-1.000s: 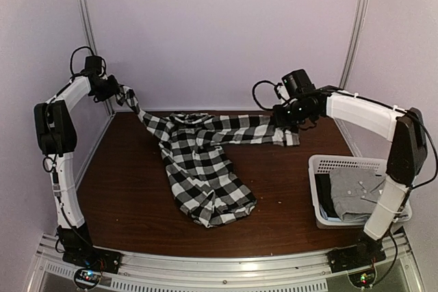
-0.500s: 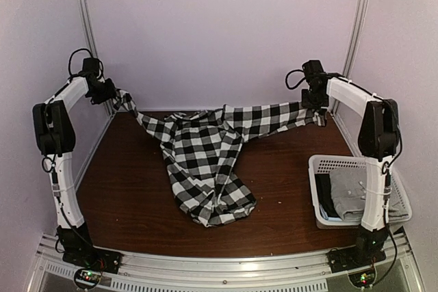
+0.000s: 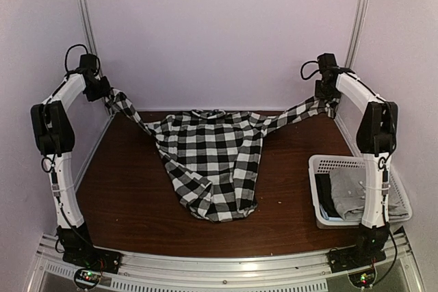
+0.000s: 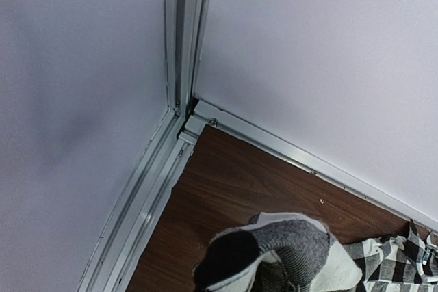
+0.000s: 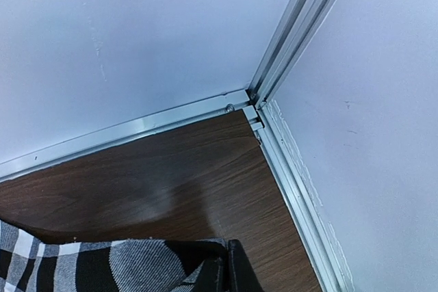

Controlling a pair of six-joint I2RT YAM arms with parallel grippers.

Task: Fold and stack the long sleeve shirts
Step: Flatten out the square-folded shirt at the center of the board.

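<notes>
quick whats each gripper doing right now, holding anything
left gripper: closed, holding one sleeve end of the checked shirt
right gripper: closed, holding the shirt's other sleeve end

Support surface: one table [image 3: 130, 189] with a dark brown wood-grain top. An aluminium rail [image 3: 205, 264] runs along its 6 o'clock edge. In the wrist views, similar metal strips border the two far corners, at 10 and 2 o'clock.

Items in direct contact with the top:

1. Checked shirt [image 3: 215, 162], black and white. The body lies spread at the centre, collar toward 12 o'clock and hem toward 6 o'clock. Both sleeves leave the surface, rising toward 10 o'clock and 2 o'clock.
2. Basket [image 3: 321, 169], white plastic lattice. It stands at 4 o'clock, against the right edge, apart from the shirt hem.
</notes>
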